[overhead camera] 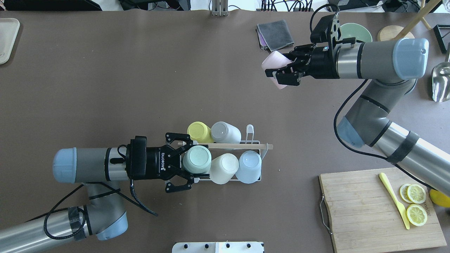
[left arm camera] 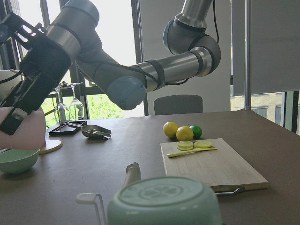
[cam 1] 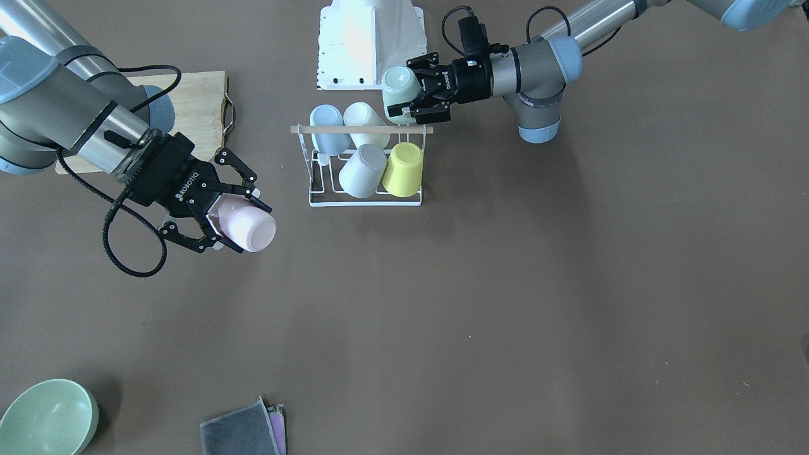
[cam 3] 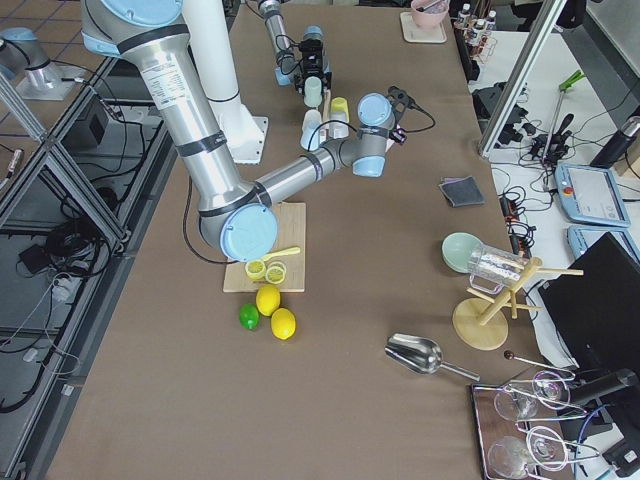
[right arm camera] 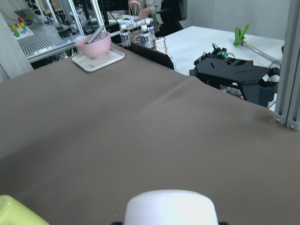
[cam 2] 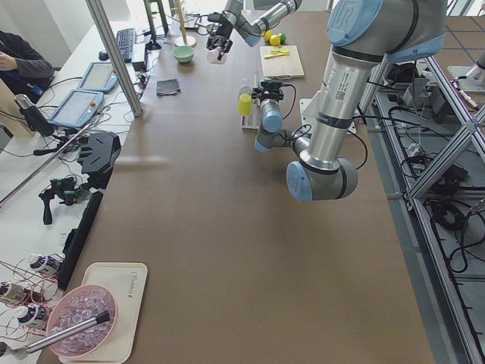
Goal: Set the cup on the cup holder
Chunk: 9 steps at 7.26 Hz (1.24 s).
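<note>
Silver-grey arms (overhead camera: 88,169), pale blue joint caps (overhead camera: 410,58), black cables (overhead camera: 140,205), black ROBOTIQ-marked left claw (overhead camera: 192,161) and right claw (overhead camera: 281,68).

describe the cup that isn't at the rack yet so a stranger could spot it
Find the white wire rack by the robot's base, then look across to the right arm. The pink cup lies sideways in its claw, held in the air. It is the only pink cup, and the only one away from the rack.
</note>
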Available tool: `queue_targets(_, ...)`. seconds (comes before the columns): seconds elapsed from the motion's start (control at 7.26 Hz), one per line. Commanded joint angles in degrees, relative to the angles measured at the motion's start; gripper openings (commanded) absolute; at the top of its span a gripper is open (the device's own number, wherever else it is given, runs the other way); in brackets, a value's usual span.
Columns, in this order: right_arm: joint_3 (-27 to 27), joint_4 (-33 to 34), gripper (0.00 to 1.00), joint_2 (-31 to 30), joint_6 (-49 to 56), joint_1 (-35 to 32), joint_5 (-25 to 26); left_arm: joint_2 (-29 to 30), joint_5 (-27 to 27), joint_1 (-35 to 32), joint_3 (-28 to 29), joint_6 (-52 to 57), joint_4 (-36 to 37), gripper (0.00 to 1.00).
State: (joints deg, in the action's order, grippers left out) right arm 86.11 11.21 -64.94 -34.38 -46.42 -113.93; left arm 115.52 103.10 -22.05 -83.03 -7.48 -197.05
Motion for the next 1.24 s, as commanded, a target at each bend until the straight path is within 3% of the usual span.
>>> queue_targets(0.0, -0.42, -9.42, 0.60, -0.44, -2.18, 5.79, 8.86, 0.40, 0.00, -0.01, 0.41, 0.01, 0.00, 0.00)
queue_targets(0.14, -0.07, -14.33, 0.60, -1.84, -2.10, 8.78, 14.30, 1.01, -0.09, -0.01, 0.94, 0.01, 0.00, 0.00)
queue_targets(0.41, 0.11, -16.73, 0.60, -2.29, -1.75, 10.38, 18.20, 1.28, 0.00, -0.01, 1.38, 0.01, 0.00, 0.00)
queue_targets(0.55, -0.06, -18.84, 0.60, -2.29, -0.79, 12.48, 22.92, 1.20, 0.00, -0.01, 1.38, 0.01, -0.09, 0.00)
queue_targets(0.69, -0.06, -19.29, 0.60, -2.29, 2.70, 14.24, 24.97, 1.20, 0.00, -0.09, 1.38, 0.01, -0.17, 0.99)
queue_targets(1.1, -1.55, -24.63, 0.60, -2.47, 9.39, 19.86, 33.83, 1.20, -0.09, -0.09, 1.30, 0.01, -0.26, 0.99)
